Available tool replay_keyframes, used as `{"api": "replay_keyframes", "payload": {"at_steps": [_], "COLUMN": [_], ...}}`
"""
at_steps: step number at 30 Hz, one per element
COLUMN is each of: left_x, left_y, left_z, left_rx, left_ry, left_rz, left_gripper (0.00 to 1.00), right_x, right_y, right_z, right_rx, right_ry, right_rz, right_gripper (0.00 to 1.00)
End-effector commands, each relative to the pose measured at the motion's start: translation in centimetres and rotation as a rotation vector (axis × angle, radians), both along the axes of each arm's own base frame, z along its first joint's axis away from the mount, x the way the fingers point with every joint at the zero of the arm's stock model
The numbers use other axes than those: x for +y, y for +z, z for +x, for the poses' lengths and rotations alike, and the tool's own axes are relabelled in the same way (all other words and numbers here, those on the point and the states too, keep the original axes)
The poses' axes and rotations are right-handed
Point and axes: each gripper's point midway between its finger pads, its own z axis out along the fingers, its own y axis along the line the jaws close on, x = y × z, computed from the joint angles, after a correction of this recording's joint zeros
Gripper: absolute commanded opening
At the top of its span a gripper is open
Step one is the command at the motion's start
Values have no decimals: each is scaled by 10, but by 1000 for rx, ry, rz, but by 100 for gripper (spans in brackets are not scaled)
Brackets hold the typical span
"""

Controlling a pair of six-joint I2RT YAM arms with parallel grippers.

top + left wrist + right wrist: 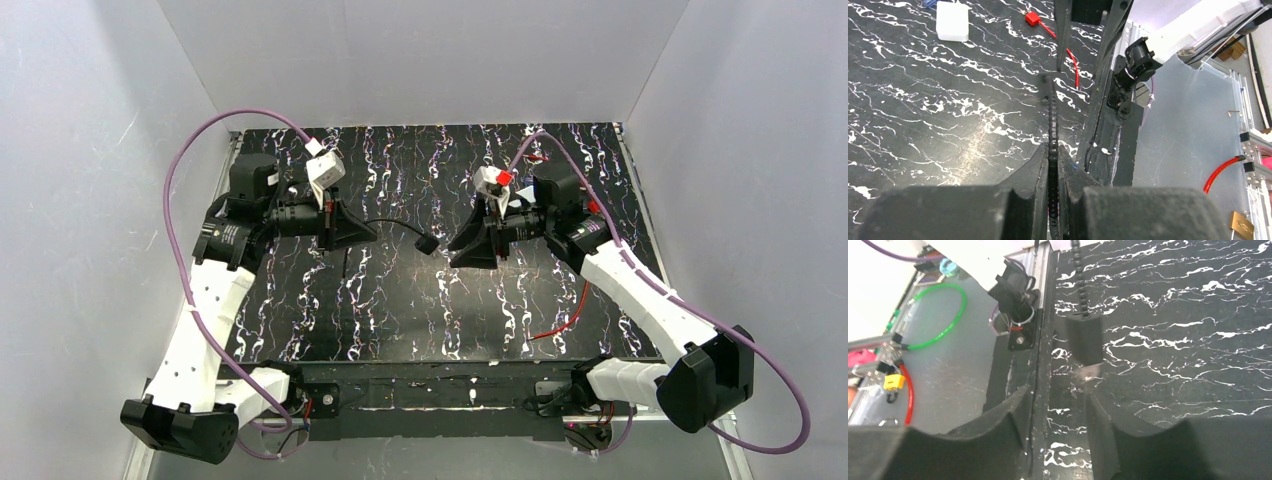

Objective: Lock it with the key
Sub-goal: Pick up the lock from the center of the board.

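My left tool (1052,150) clamps the cable (1050,107); right tool (1058,397) apart, lock head (1084,340) just ahead. Nearby, red wire (562,320) on counter (400,310).

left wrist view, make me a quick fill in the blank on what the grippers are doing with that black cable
1. The left gripper is ___ on the black cable.
2. The right gripper has its fingers ___ and holds nothing.
3. Seen from above, the lock head at the cable's end is ___ the two grippers.

Missing words: shut; open; between
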Motion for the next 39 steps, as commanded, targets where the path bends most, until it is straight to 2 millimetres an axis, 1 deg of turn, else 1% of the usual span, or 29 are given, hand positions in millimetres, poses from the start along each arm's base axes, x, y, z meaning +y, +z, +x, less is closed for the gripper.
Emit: {"api": "replay_keyframes", "payload": {"at_steps": [1,2,5,9,14,17,20,22,25,30,33,36,39], "left_x": [-9,-10,-12,-16,-20,-22,-24,-25,-26,-28,-28,-27,-27], "left_y": [24,25,27,26,23,19,17,16,17,18,21,23,22], "left_z": [-18,-20,-24,-31,-43,-50,-59,-64,-72,-77,-79,-81,-81], "left_rx": [-21,-17,-10,1,20,20,25,16,5,-1,-12,-16,-24], "left_ry": [-102,-112,-135,-173,-221,-251,-285,-306,-333,-347,-352,-353,-346], "left_rz": [-63,-68,-77,-74,-68,-57,-58,-55,-53,-52,-55,-59,-55], "left_gripper": [0,0,0,0,0,0,0,0,0,0,0,0,0], "right_x": [-2,-1,-1,-5,-31,-39,-38,-36,-32,-14,-2,8,14], "right_y": [-1,-2,-7,-16,-25,-18,-2,2,3,14,13,10,14], "right_z": [-10,-10,-10,-7,-19,-29,-34,-36,-39,-48,-53,-60,-59], "right_rx": [-74,-78,-100,-159,-260,-281,-278,-270,-245,-189,-196,-201,-196], "right_ry": [32,33,35,40,71,82,56,48,52,78,87,112,110], "right_rz": [-10,-16,-34,-106,-242,-257,-211,-187,-167,-114,-118,-122,-103], "right_gripper": [69,72,77,89,91,95,98,98,98,97,95,90,77]}}
